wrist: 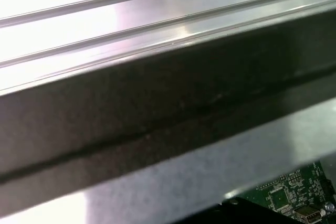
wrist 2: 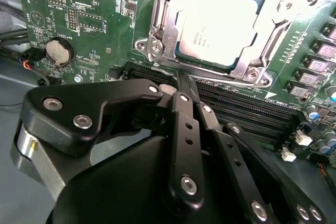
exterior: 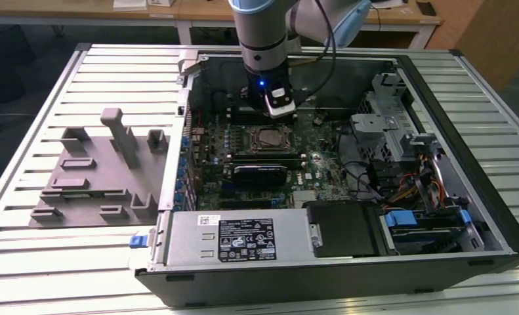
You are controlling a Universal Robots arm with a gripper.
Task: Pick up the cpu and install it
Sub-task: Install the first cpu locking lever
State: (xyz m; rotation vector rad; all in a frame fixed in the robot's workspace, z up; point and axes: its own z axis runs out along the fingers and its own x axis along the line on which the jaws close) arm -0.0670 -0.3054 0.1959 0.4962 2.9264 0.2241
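The cpu (wrist 2: 218,24), a flat square chip with a silvery top plate, lies inside the metal-framed socket (wrist 2: 160,32) on the green motherboard. In the exterior view the cpu (exterior: 268,138) sits mid-board inside the open computer case (exterior: 434,141). My gripper (exterior: 279,113) hangs from the arm just behind the socket, a little above the board. In the second wrist view the gripper (wrist 2: 185,80) has its black fingers pressed together with nothing between them, the tips close to the socket's edge and over the memory slots (wrist 2: 247,114).
Grey plastic fixture blocks (exterior: 97,170) stand on the slatted table at the exterior view's left. Inside the case are a power supply (exterior: 233,239), a drive cage (exterior: 390,125) and loose cables (exterior: 408,184). The case wall (wrist: 157,108) runs close by in the first wrist view.
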